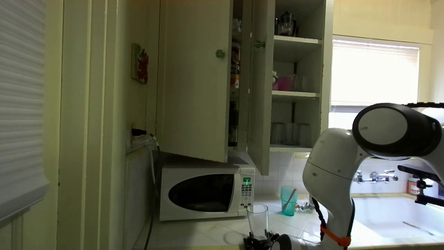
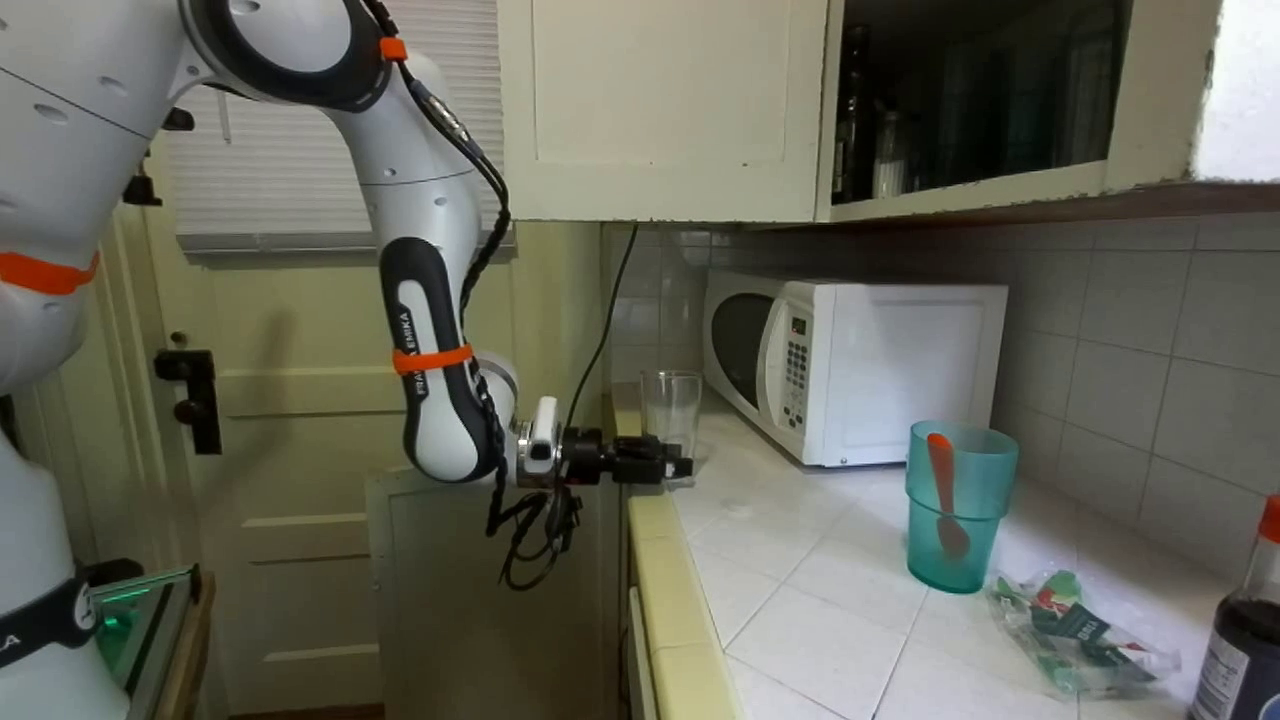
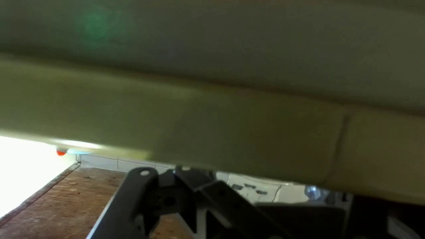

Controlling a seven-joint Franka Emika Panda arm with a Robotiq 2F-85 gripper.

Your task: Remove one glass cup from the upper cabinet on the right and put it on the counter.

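Glass, clear and colourless, makes this cup (image 2: 672, 405) a stiff, brittle thing to move: it should not give under a squeeze, and a hard knock could well chip or crack it. It is upright at the front edge of the bench (image 2: 800, 630), near the microwave (image 1: 204, 192) and out of the cabinet (image 1: 325, 69), where more glasses (image 1: 290, 133) stand on the bottom shelf (image 1: 291, 149); whether its base touches the bench or hangs just above it, I cannot tell. The pincer (image 1: 259, 236) pinches the cup low down, a finger on either side near the base, with the rim and most of the wall free above. It looks empty, so it is probably fairly light, but the smooth, straight sides offer little for the fingers to catch on, and a film of water or grease would let it slide or twist. Holding so low keeps the rim clear, likely the part most easily chipped, yet leaves most of the height above the grip, so a quick jerk may tilt it. A hold nearer the middle seems steadier and gives the fingers more room over the bench; even so, a fresh grip here at the edge looks riskier than a gentle finish: base set down flat, farther in from the edge, then a slow, even release so that neither finger drags it.
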